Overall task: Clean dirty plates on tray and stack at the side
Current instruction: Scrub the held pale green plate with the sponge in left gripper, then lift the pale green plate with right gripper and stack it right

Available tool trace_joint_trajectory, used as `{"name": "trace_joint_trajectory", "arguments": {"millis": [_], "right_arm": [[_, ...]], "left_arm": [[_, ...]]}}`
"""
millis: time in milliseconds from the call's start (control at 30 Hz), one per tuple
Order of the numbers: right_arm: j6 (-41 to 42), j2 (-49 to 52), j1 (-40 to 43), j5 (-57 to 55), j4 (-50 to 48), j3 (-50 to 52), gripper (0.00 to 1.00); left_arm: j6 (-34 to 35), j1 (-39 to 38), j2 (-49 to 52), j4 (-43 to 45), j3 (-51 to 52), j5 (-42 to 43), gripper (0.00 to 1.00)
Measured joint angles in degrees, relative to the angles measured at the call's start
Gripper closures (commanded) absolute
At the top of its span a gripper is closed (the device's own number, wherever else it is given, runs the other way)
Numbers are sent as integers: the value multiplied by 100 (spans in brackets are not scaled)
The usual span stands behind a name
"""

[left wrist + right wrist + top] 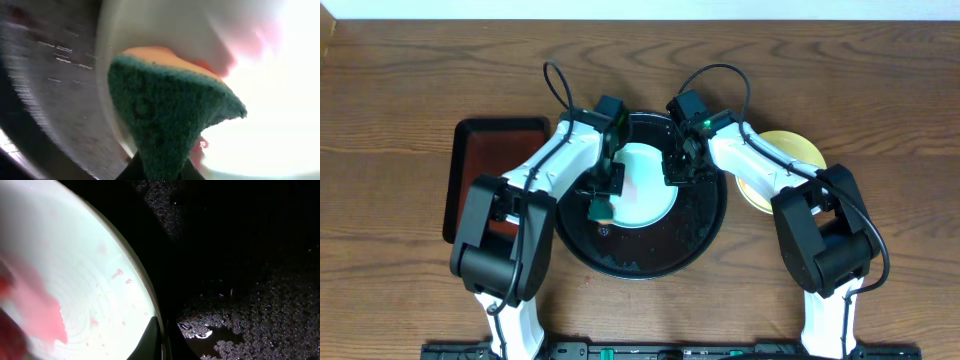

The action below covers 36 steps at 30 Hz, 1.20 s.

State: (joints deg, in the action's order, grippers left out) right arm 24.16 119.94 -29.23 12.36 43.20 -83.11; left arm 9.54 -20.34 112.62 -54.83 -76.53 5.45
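A pale mint plate (638, 185) lies inside the round black tray (705, 235) at the middle of the wooden table (400, 120), set toward the tray's far-left part. Red smears (40, 310) streak the plate's face in the right wrist view, with small specks scattered beside them; from overhead they read only as a faint pink wash.

The left gripper (604, 195) hangs over the plate's left side, its fingers clenched on a sponge (601, 208). The left wrist view shows what the overhead does not: the sponge (165, 115) has a green scouring face and an orange layer behind it, and it points at the plate (165, 25) near the rim, though the blur hides whether it touches.

The right gripper (680, 165) sits at the plate's right rim. One dark fingertip (152, 337) stands by that rim in the right wrist view, and the jaws grip the plate. The same view shows water beads across the tray floor (240, 255).

A pale yellow plate (795, 150) rests on the table right of the tray, partly under the right arm. A dark rectangular tray (480, 165) lies to the left.
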Motion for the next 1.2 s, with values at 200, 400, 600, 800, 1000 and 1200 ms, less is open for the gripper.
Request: {"name": "trace_joint_trajectory", "arguments": {"millis": [200, 400, 600, 800, 1000, 1200], "right_arm": [[-2, 0, 2, 0, 39, -2, 99], [-7, 0, 2, 7, 44, -2, 99], [-120, -2, 11, 79, 52, 0, 99], [-278, -286, 4, -170, 238, 146, 99], [-581, -1263, -44, -1421, 387, 188, 99], [-796, -2011, -553, -3418, 560, 186, 99]], "left_arm": [[-817, 31, -2, -286, -116, 1237, 93], [-949, 216, -490, -219, -509, 1519, 93], [-448, 791, -1064, -74, -667, 791, 93], [-243, 1189, -1069, -52, -671, 411, 92], [-199, 1285, -1069, -24, -671, 315, 92], [-199, 1285, -1069, -4, -671, 315, 92]]}}
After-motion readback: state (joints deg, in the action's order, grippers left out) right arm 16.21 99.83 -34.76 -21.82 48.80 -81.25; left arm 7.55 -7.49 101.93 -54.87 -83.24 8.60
